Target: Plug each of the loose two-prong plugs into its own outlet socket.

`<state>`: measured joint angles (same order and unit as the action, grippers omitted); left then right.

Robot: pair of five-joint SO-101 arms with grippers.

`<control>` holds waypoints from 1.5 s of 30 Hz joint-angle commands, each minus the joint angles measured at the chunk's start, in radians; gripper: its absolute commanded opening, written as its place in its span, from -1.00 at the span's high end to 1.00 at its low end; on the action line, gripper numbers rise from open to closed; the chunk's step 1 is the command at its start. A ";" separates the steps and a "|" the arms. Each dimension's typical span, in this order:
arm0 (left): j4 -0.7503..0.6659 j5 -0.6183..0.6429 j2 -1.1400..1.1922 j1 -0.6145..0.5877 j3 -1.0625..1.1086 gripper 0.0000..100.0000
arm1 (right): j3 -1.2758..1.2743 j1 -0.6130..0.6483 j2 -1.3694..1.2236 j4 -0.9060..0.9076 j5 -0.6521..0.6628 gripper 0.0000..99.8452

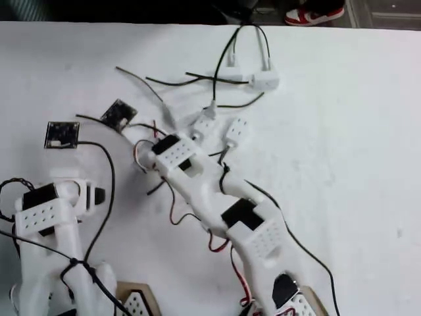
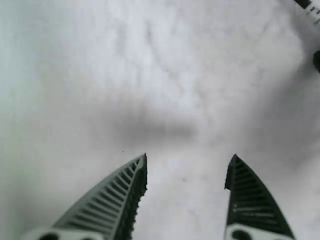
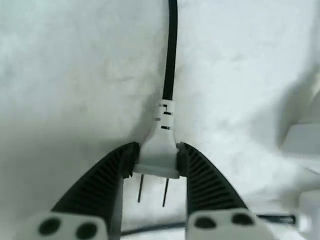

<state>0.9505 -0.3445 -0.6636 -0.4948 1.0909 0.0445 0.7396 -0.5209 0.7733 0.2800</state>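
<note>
Ribbed black fingers (image 3: 112, 175) of the right gripper (image 3: 156, 148) pinch the white two-prong plug (image 3: 160, 156) by its flat sides. Its two prongs (image 3: 165, 192) point back toward the wrist and its black cord (image 3: 171, 60) runs straight away over the table (image 3: 75, 75). From above, this plug (image 1: 205, 122) sits near the table's middle, and a second white plug-like piece (image 1: 237, 130) lies just beside it. A white outlet block (image 1: 264, 81) lies near the far edge; what its sockets hold cannot be told. The right arm (image 1: 227, 204) stretches low from the near edge toward the middle. The left gripper (image 2: 189, 158) hangs spread over bare table, its arm (image 1: 49, 217) folded at the near left corner. Two small black boards (image 1: 60, 133) (image 1: 118, 113) are the arms' wrist cameras
</note>
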 commanded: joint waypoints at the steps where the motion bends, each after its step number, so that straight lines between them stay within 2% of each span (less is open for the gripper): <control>1: -0.015 0.008 -0.033 -0.007 -0.005 0.47 | 0.031 -0.039 0.186 0.127 0.002 0.97; 7: -0.015 0.008 -0.033 -0.007 -0.005 0.47 | 0.031 -0.157 0.438 0.397 0.003 0.97; 12: -0.015 0.008 -0.033 -0.007 -0.005 0.47 | 0.020 -0.277 0.549 0.667 0.003 0.97; 15: -0.015 0.008 -0.033 -0.007 -0.005 0.47 | -0.057 -0.344 0.570 0.742 0.069 0.97; 19: -0.015 0.008 -0.033 -0.007 -0.005 0.47 | -0.249 -0.429 0.585 0.710 0.147 0.97; 23: -0.015 0.009 -0.033 -0.007 -0.005 0.47 | -0.411 -0.466 0.596 0.565 0.176 0.96; 25: -0.015 0.009 -0.033 -0.005 -0.005 0.47 | -0.460 -0.464 0.598 0.516 0.170 0.87; 29: -0.017 0.009 -0.033 -0.005 -0.005 0.47 | -0.470 -0.464 0.598 0.555 0.170 0.64; 39: -0.017 0.009 -0.033 -0.005 -0.005 0.47 | -0.450 -0.498 0.587 0.558 0.180 0.67; 45: -0.017 0.009 -0.033 -0.005 -0.005 0.47 | -0.456 -0.544 0.558 0.483 0.181 0.67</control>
<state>0.9505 -0.3445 -0.6636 -0.4948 1.0909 -0.4266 0.2179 0.0253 1.2750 0.4519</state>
